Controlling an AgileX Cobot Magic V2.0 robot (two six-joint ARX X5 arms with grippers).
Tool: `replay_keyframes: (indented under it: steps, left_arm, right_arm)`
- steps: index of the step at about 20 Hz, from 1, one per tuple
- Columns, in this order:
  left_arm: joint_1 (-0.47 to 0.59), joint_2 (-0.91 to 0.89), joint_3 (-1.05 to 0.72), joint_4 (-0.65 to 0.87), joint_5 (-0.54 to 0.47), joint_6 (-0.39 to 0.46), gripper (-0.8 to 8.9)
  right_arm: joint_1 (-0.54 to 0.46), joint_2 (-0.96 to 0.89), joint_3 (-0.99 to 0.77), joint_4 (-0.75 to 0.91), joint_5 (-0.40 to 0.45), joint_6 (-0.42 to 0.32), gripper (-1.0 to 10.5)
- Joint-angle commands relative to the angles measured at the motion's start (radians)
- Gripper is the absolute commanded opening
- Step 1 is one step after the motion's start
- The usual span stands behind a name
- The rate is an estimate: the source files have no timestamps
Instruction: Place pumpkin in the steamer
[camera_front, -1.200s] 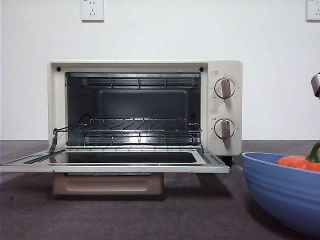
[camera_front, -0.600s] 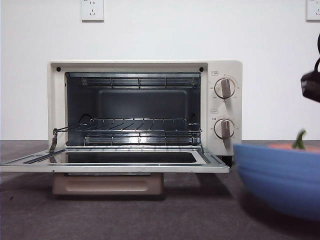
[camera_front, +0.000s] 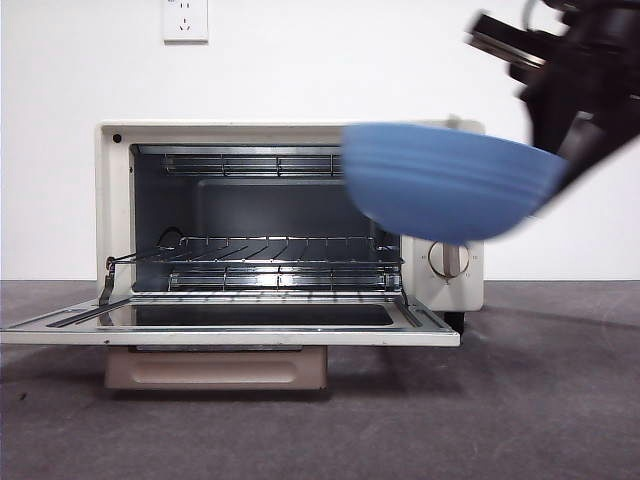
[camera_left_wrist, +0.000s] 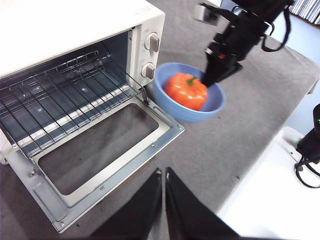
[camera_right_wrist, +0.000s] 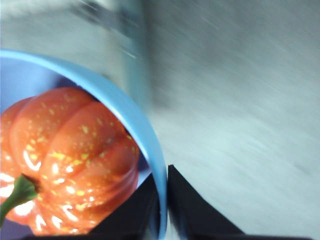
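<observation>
Jaws of the right gripper pinch the rim of the blue bowl, one inside the wall and one outside, nearly together with only the thin wall between them. Inside that bowl sits the pumpkin, glossy orange with its green stem, resting against the wall near the pinched edge. In the front view the bowl hangs in the air, blurred, in front of the upper right of the steamer, covering one knob; the pumpkin itself is hidden there below the rim. The steamer's door lies flat open and its wire rack is bare. I judge this to be the carry step: bowl and pumpkin are being brought to the opening. Next the bowl must line up with the cavity and go down onto the rack, keeping level so the pumpkin does not roll out. The left gripper waits well back from the door, jaws together and holding nothing
</observation>
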Motion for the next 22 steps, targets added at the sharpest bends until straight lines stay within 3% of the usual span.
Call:
replay_keyframes:
  steps: [1,9,12,22]
  left_arm:
    - [-0.008,0.004,0.019,0.012,-0.003,-0.002,0.14]
    - [-0.008,0.003,0.019,0.012,-0.003,-0.002,0.14]
    - [-0.008,0.003,0.019,0.013,-0.003,-0.001,0.14]
    - [-0.008,0.003,0.019,0.012,-0.003,-0.001,0.14]
  right_arm:
    - [0.068,0.076,0.092,0.056,0.023,0.14,0.1]
    - [0.156,0.341,0.378,0.052,0.055,0.309,0.1]
    - [0.172,0.396,0.465,0.032,0.107,0.367,0.1]
    - [0.214,0.484,0.518,0.036,0.201,0.514,0.1]
